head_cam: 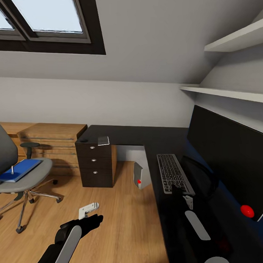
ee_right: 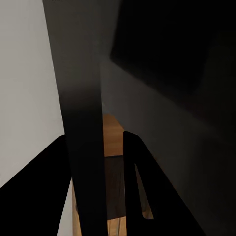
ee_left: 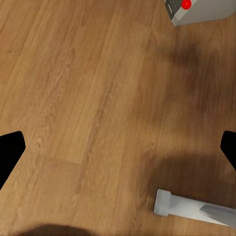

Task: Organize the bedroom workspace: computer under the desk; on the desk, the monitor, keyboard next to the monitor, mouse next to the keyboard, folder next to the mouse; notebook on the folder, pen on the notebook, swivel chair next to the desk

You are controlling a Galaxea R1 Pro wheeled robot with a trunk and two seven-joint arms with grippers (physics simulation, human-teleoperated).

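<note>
My left gripper [head_cam: 91, 208] hangs spread and empty over the floor; my right gripper [head_cam: 188, 201] sits by the desk's [head_cam: 146, 136] front edge, its spread I cannot tell. Keyboard [head_cam: 173, 173] and monitor [head_cam: 225, 150] are on the desk, computer [head_cam: 142, 176] underneath. The blue folder [head_cam: 18, 170] lies flat on the swivel chair [head_cam: 23, 177], not yet moved.

The monitor [head_cam: 229, 157] is cut off by the right edge of the head view, its lower part hidden in dark reflections. The swivel chair [head_cam: 16, 173] is clipped at the left edge. At the left of that view, the small upright item [head_cam: 12, 170] on the blue folder [head_cam: 20, 169] is too small to identify. The right gripper [head_cam: 181, 190], at the keyboard's [head_cam: 172, 171] near end, merges with the black desk [head_cam: 146, 136], so its jaws cannot be read. In the left wrist view, only the black fingertips [ee_left: 10, 152] show at the side edges, and the computer [ee_left: 199, 11] is cropped at the top right.
</note>
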